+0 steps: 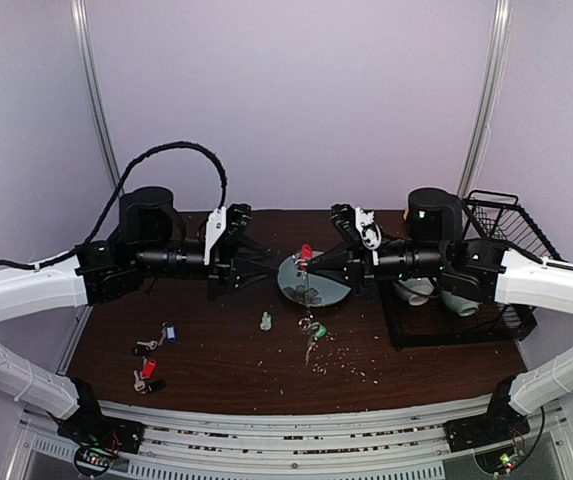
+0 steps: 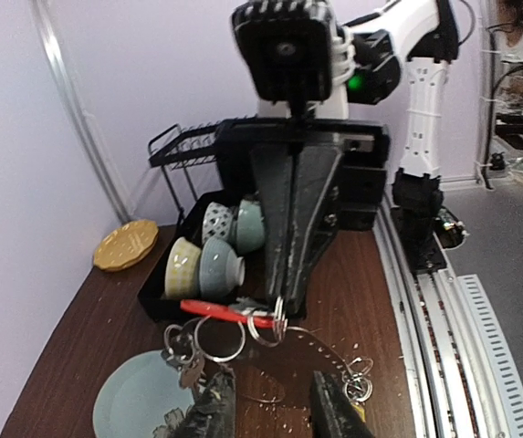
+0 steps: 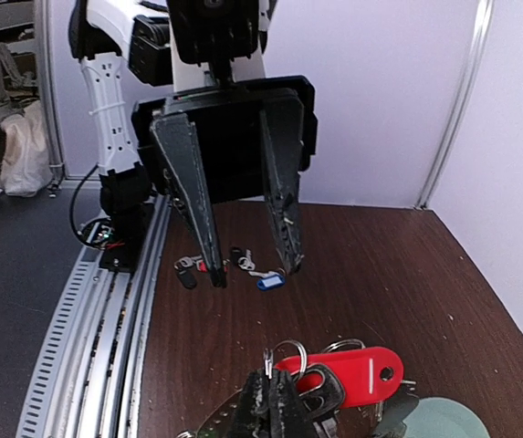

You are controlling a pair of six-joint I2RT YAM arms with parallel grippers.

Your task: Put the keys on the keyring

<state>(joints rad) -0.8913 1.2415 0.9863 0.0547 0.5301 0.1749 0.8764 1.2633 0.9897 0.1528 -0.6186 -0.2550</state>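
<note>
Step in hand: threading keys onto the ring, with one key apparently on and others waiting.

The right gripper (image 3: 272, 388) is sitting at the centre of the overhead view with its fingers pressed fully together. It is apparently pinching the keyring (image 2: 327, 341), whose thin wire arc is curving away to the lower right in the left wrist view. A red-tagged key (image 3: 352, 376) is hanging at that same pinch point. Whether its small ring is fully on the loop, I cannot tell.

The left gripper (image 3: 253, 270) is facing it, just beside, with its fingers standing partly apart and nothing between them.

All this is hanging over the pale green plate (image 2: 129, 397).

Keys lying loose on the table: a blue-tagged key (image 1: 169, 333) and a second red-tagged key (image 1: 147, 370) at lower left, and a green-tagged key (image 1: 316, 328) just below the plate.

Next move, in my judgement: the left arm needs to fetch a loose key while the right is keeping the ring steady and its opening reachable.
</note>
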